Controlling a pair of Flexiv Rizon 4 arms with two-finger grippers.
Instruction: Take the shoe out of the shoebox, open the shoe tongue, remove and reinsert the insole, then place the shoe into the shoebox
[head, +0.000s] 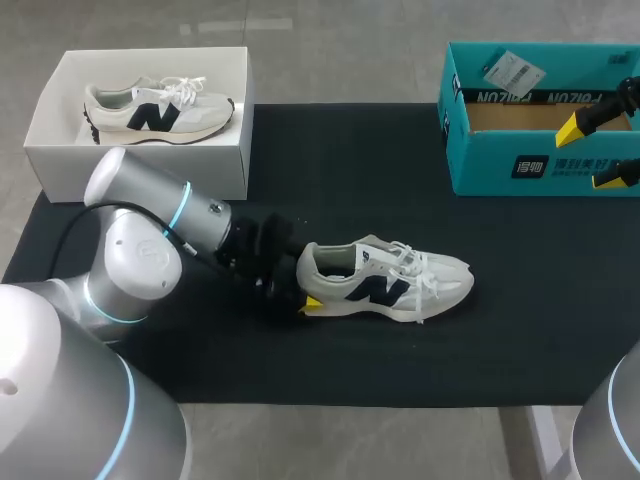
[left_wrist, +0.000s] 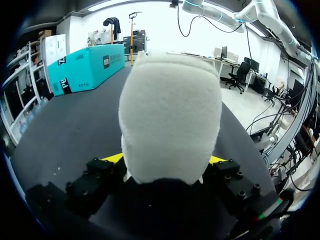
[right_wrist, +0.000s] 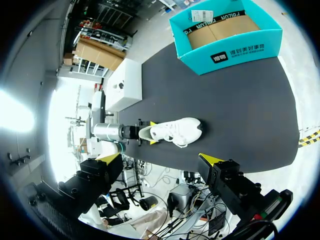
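Left gripper (left_wrist: 165, 160) seems clamped on the heel of the white-and-navy mesh sneaker (head: 385, 280); pin it flat while the wide-open right gripper (right_wrist: 160, 158) lifts the tongue

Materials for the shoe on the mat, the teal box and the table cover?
The shoe looks like matte mesh and suede-like fabric, with a fuzzy nap at the heel; the sole is probably rubber. The teal box is cardboard, bare brown inside and printed outside. The table cover is black and matte with no glare: cloth or foam, cannot tell.
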